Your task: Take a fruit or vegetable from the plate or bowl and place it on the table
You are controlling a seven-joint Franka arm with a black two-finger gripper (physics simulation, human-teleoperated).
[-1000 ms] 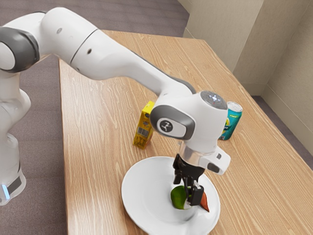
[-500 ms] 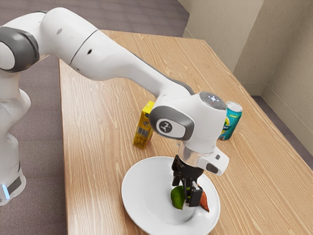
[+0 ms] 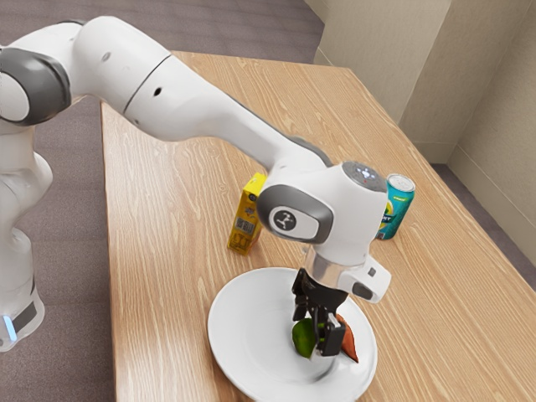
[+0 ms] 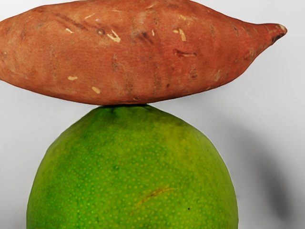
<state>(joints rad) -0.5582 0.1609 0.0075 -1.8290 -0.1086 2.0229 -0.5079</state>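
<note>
Above the plate, the unclenched hand, fingers parted, has edged away from the sweet potato toward the green fruit lying on that plate, so closing there seems the likely next step.

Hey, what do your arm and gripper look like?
My jointed robot arm is smooth, rounded and white, with dark grey bands at the joints. Near the wrist, a grey surround frames a white panel bearing a round dark logo. My angular black gripper sits below a white housing.
</note>
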